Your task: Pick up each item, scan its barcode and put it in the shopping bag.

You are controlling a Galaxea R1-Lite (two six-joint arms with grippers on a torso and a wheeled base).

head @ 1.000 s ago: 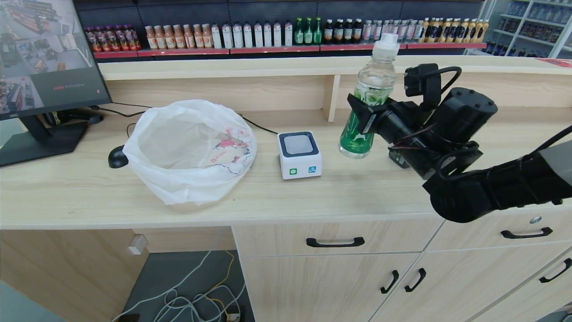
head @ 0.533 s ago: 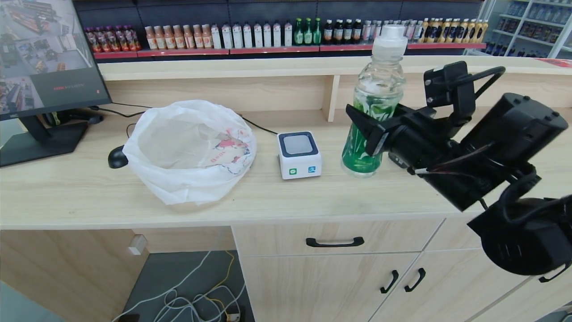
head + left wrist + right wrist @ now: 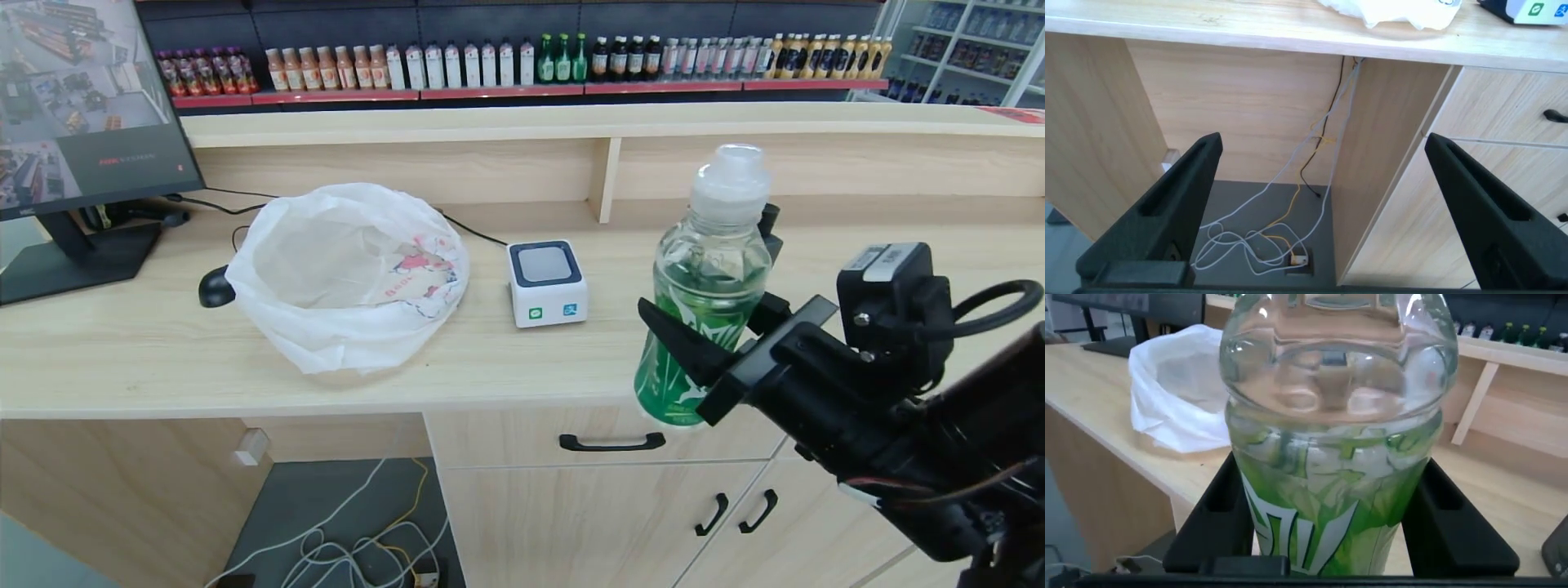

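Bottle, clear rounded plastic, in right claw

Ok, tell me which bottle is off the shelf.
The green-labelled bottle with the white cap, clamped upright in the right tool. Other bottles stand in a row on the red-edged shelf behind the counter.

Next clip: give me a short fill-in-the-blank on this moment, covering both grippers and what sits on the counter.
1. The right gripper holds the bottle ____, cap on top.
2. The bottle's label is ____.
3. On the counter, the scanner stands to the robot's ____ of the shopping bag.
4. The left gripper is ____, holding nothing.
Missing words: upright; green; right; open.
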